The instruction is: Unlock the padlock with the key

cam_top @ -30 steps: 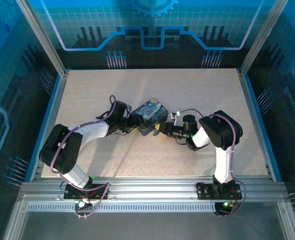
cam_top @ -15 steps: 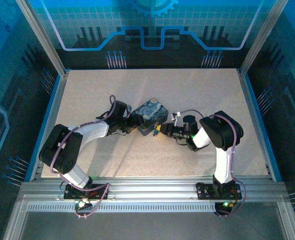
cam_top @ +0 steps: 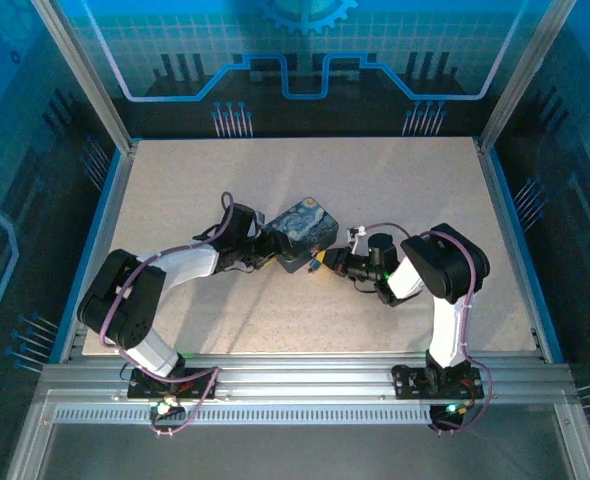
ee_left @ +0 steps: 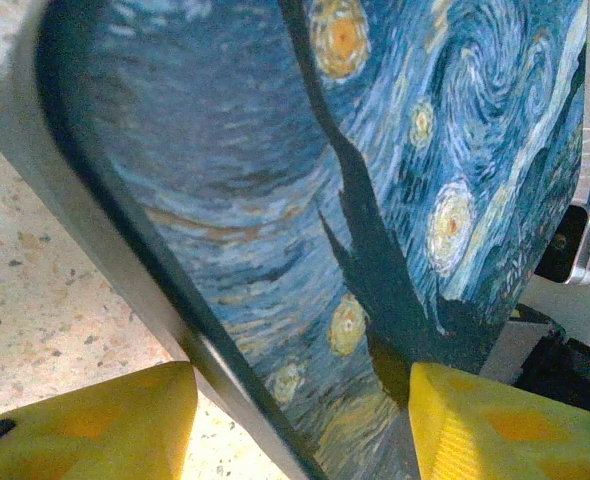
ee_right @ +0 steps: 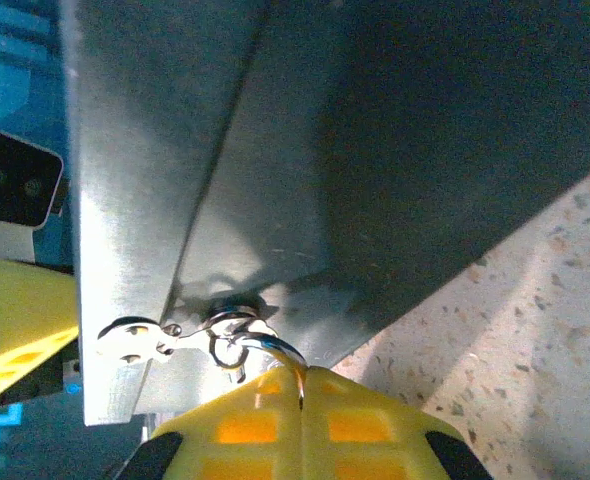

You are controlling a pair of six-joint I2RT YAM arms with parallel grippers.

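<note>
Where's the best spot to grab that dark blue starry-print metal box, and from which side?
Pinch the dark blue starry-print metal box across its width, a finger on each opposite edge, from the left, away from the silver hasp. It is flat and straight-edged, and the left claw holds it that way.

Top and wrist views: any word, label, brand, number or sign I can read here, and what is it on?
No readable text anywhere.
The box lid: a swirly starry painting print, no words.
Its metal side: bare, no stamp or number that I can make out.
The back wall: gear and circuit-line graphics, no lettering.
</note>
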